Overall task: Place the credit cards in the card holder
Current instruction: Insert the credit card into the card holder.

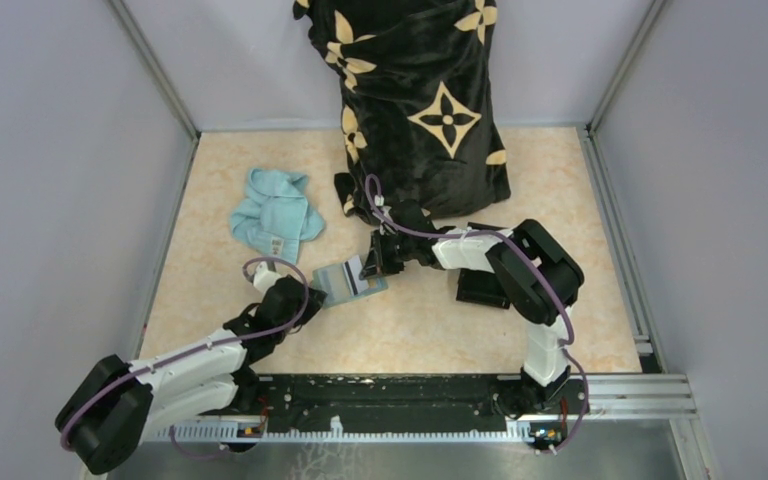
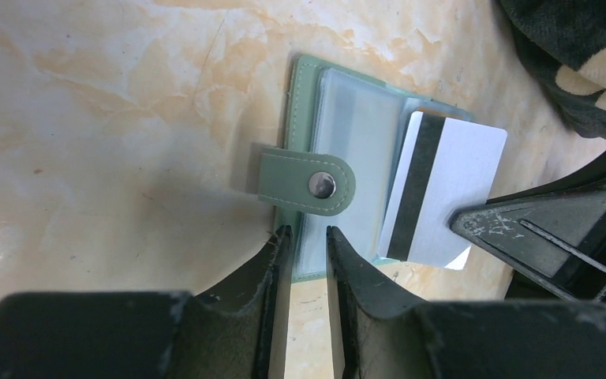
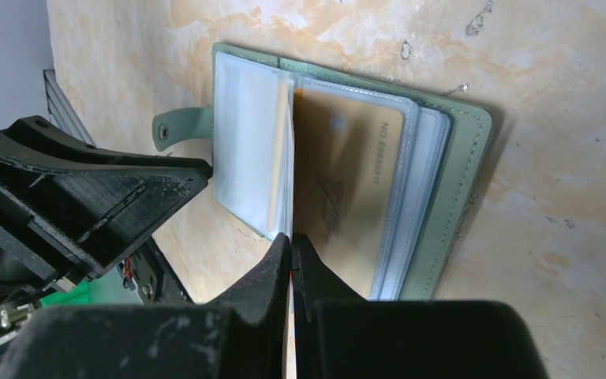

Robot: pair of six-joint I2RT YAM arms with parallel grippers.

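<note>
The card holder (image 1: 348, 284) lies open on the surface, midway between the two arms, with its snap tab (image 2: 308, 183) folded over the left leaf. The left gripper (image 2: 308, 234) reaches in from the near left. Its jaws are drawn close but slightly parted over the edge of that leaf. The right gripper (image 3: 292, 241) comes from the far right. Its jaws are pressed together on a pale silvery card (image 2: 450, 185) with a black stripe, held over the right leaf with one end among the clear sleeves. A tan-orange card (image 3: 347, 189) sits inside one sleeve. A light blue cloth (image 1: 275, 213) lies just beyond on the left. A black flower-patterned fabric (image 1: 420, 110) is heaped at the far side.
</note>
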